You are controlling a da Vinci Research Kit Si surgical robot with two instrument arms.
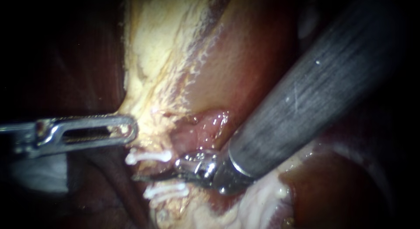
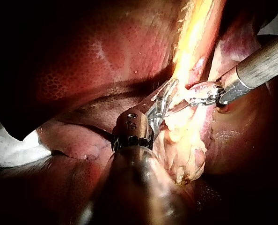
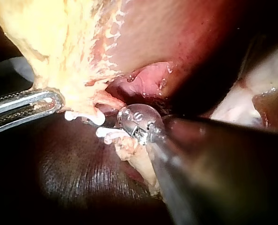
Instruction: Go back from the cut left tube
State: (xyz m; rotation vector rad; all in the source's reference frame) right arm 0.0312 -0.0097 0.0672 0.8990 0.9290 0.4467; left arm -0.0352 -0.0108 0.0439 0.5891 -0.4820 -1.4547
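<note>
Barely begun, by my reckoning: in the endoscope view my right instrument [image 1: 146, 178] lies with blades together between the two white clips [image 1: 148, 156] marking the left tube, itself hidden. Left wrist view: my left instrument [image 2: 163, 99] clamps yellow tissue [image 2: 190, 47]. Right wrist view agrees; the whole withdrawal is left to do

Little of the support shows. A white sheet [image 2: 8, 149] peeks out at the edge of the liver [image 2: 83, 61]. The liver's red, mottled mass lies on the sheet, its dark rim overlapping it. What lies beneath the sheet is hidden.
</note>
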